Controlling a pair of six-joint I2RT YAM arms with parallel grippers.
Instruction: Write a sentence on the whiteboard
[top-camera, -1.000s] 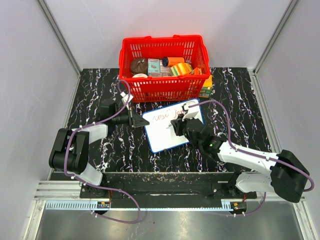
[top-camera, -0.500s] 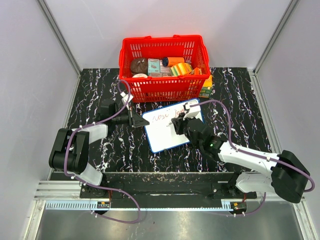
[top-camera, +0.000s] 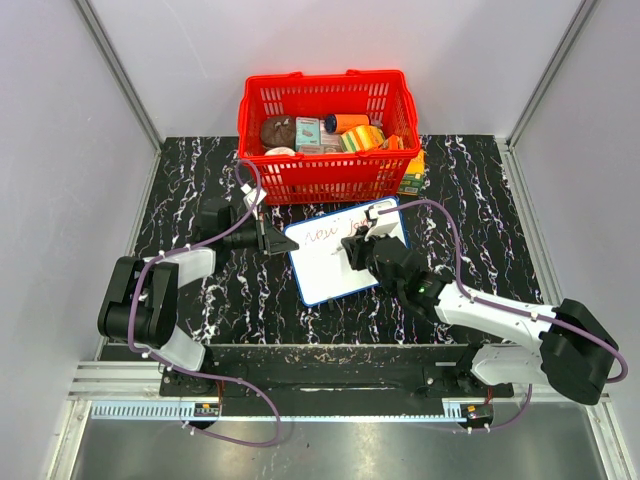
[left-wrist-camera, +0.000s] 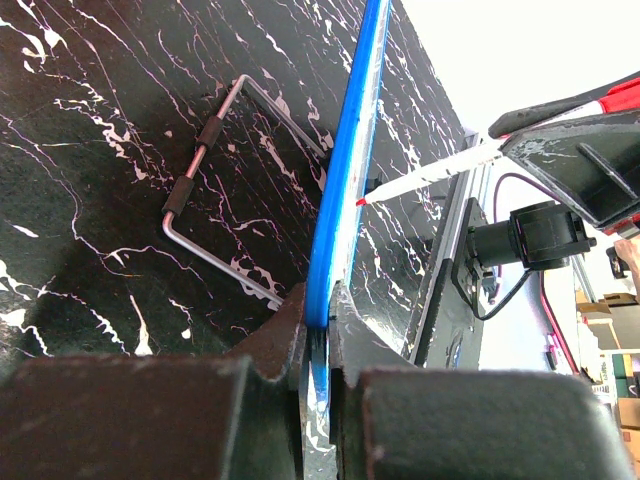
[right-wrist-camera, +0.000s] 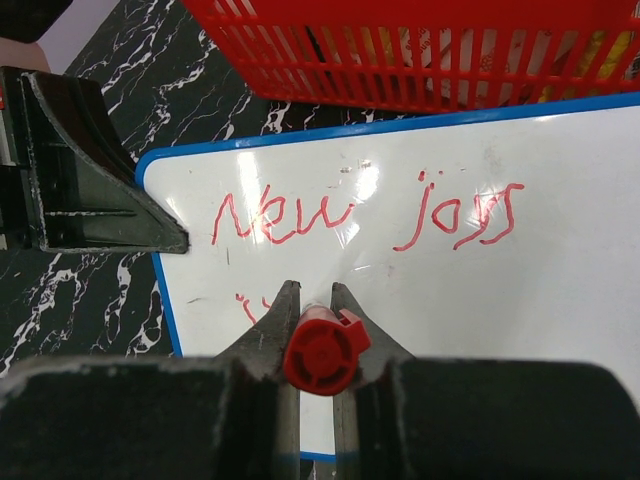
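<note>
marbled black desk: right fingers pinching a red-capped marker edge left, starting line two of the red scrawled sentence; left fingers clamp the blue-rimmed whiteboard.

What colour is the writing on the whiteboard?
The writing is red; right wrist view shows it best.

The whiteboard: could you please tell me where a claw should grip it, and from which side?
Grip the whiteboard by its left blue rim, coming level from the left, as the left claw does. That thin rim suits a pinch; the red basket crowds the far edge, and the right claw holds a marker over the face.
</note>
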